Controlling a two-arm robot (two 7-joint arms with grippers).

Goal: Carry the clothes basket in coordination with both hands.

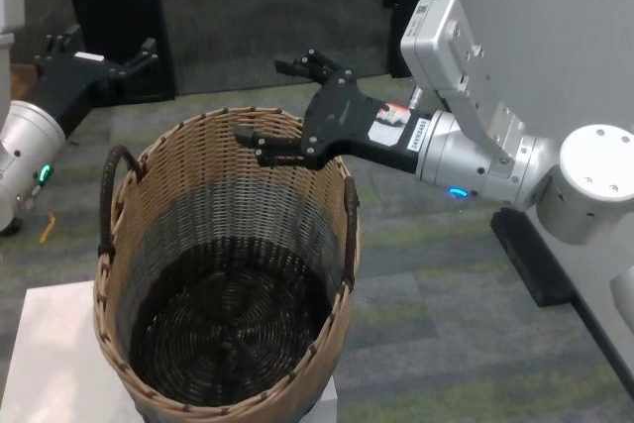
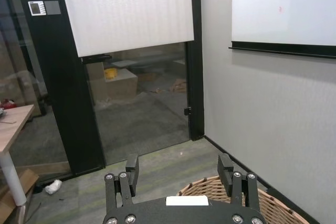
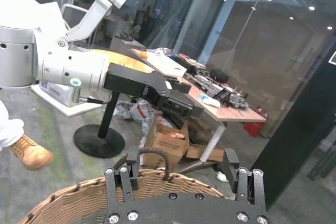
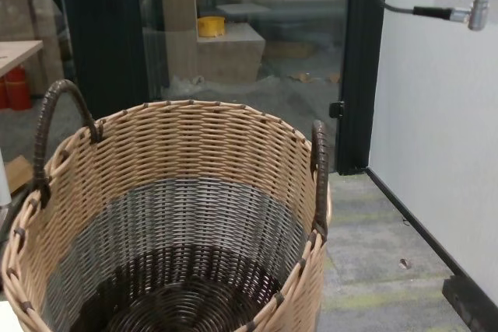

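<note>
The clothes basket (image 1: pixel 223 245) is a round wicker tub, tan at the top, grey in the middle and dark at the bottom, and it is empty. One loop handle (image 1: pixel 114 185) is on its left and the other handle (image 1: pixel 350 230) on its right. My right gripper (image 1: pixel 275 104) hovers open just above the far rim, holding nothing. My left gripper (image 1: pixel 104 49) is open in the air beyond the basket's left side, apart from it. The right wrist view shows its own gripper (image 3: pixel 181 162) above the rim (image 3: pixel 79 195), with a handle (image 3: pixel 160 158) and the left gripper (image 3: pixel 173 95) beyond. The chest view shows the basket (image 4: pixel 179 192) close up.
The basket stands on a white stand (image 1: pixel 50 344) on carpet. A grey wall (image 1: pixel 555 27) with a dark baseboard (image 1: pixel 530 255) runs close on the right. A black-framed glass door (image 4: pixel 233 52) stands behind the basket.
</note>
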